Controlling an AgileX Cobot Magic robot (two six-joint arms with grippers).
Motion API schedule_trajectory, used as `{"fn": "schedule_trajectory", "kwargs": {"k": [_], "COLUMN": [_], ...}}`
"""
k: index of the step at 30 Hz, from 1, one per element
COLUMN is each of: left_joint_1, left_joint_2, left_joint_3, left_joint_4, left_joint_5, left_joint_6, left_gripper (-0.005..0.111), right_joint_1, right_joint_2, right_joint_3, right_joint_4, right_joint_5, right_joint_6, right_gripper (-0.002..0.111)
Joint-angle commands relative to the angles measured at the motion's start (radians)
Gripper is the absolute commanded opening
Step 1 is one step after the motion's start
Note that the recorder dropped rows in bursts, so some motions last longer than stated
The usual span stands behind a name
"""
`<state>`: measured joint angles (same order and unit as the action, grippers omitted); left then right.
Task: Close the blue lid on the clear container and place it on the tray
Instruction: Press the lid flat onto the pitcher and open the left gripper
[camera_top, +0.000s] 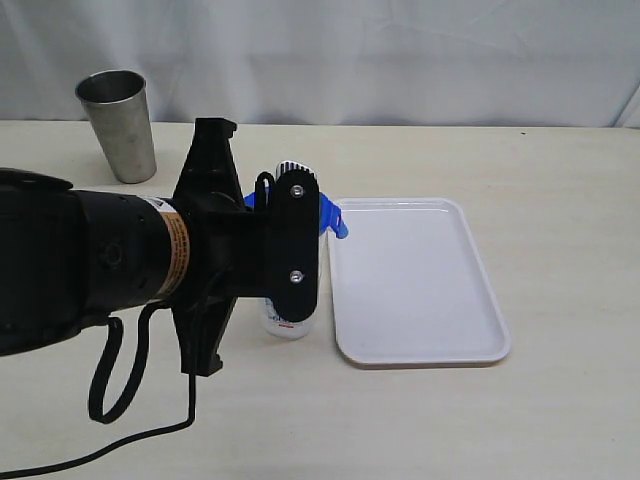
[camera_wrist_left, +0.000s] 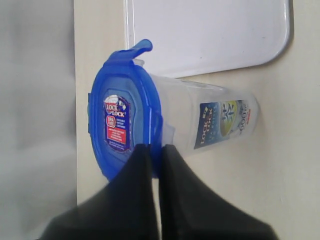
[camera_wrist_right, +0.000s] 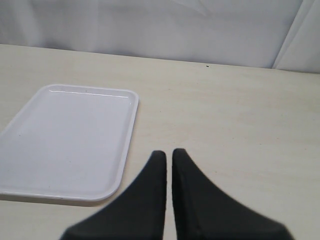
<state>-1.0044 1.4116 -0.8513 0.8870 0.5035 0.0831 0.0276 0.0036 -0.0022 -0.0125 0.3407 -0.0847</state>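
Left claw (camera_wrist_left: 155, 148) was pinched shut, empty, tips set against the blue lid (camera_wrist_left: 120, 85), probably to press a flap down; the clear container (camera_wrist_left: 200, 110) was stood just left of the tray (camera_wrist_left: 210, 30).

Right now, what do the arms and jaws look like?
Left arm: black, cylindrical, with an orange band, a flat black plate with two silver screws, and a black cable looping below. Left gripper and right gripper: matte black jaws tapering to narrow tips. Right arm is otherwise out of view.
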Motion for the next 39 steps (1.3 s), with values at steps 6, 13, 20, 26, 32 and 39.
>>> {"fn": "schedule_trajectory", "kwargs": {"k": [6,13,20,26,32,39], "left_joint_1": [-0.008,-0.008,-0.008,-0.008,-0.008,-0.008], "left_joint_2": [0.002,0.002,0.002,0.002,0.002,0.002], "left_joint_3": [0.002,0.002,0.002,0.0,0.0,0.0], "left_joint_4": [-0.039,-0.039,-0.035,-0.035,-0.037,-0.061], "left_joint_5": [-0.016,-0.016,-0.001,-0.001,-0.001,-0.001], "left_joint_6": [0.001,0.027,0.075,0.076,0.076,0.074], "left_gripper": [0.0,0.0,0.0,0.0,0.006,0.038], "right_joint_1": [-0.002,-0.002,-0.002,-0.002,-0.002,-0.002], "right_joint_2": [-0.004,-0.004,-0.004,-0.004,-0.004,-0.004], "right_joint_3": [0.002,0.002,0.002,0.002,0.002,0.002], "right_joint_4": [0.0,0.0,0.0,0.0,0.0,0.0], "right_joint_5": [0.001,0.001,0.001,0.001,0.001,0.001], "right_joint_6": [0.003,0.003,0.003,0.003,0.003,0.003], "right_gripper": [0.005,0.005,0.005,0.005,0.005,0.005]}}
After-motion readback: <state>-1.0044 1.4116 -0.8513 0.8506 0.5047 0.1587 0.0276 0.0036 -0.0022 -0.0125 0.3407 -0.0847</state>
